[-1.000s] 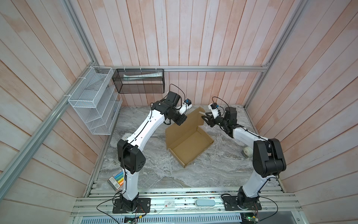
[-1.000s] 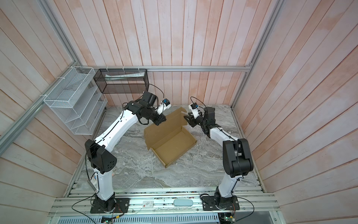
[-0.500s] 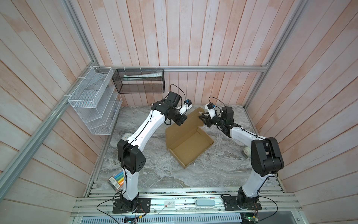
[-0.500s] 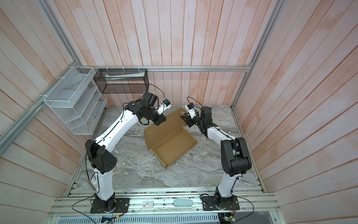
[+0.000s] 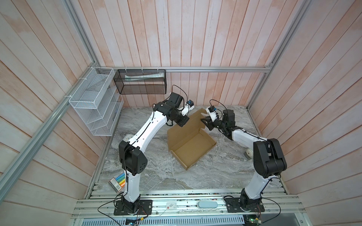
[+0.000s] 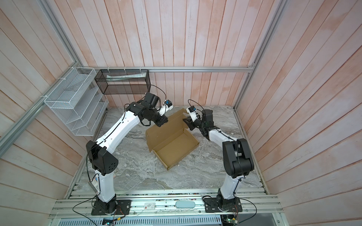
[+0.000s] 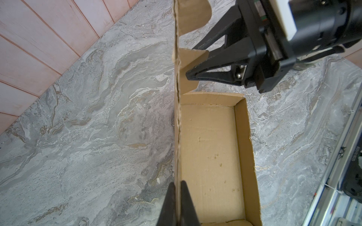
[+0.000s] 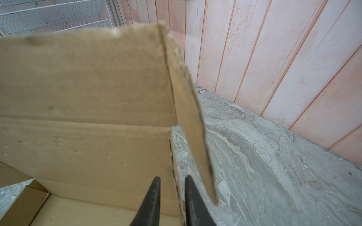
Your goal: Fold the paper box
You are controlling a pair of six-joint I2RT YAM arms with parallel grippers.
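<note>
Both top views show the paper box (image 5: 193,150) with lid raised. Only wrist views show left gripper (image 7: 177,182) jaws pinching its edge, and right gripper (image 8: 172,176) jaws straddling it, slightly apart.

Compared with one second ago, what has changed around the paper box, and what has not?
The right gripper moved in toward the raised lid of the paper box, and its jaws narrowed around the lid's side edge, not yet clamped. The left gripper stayed shut on the lid's free edge; the box did not move.
</note>
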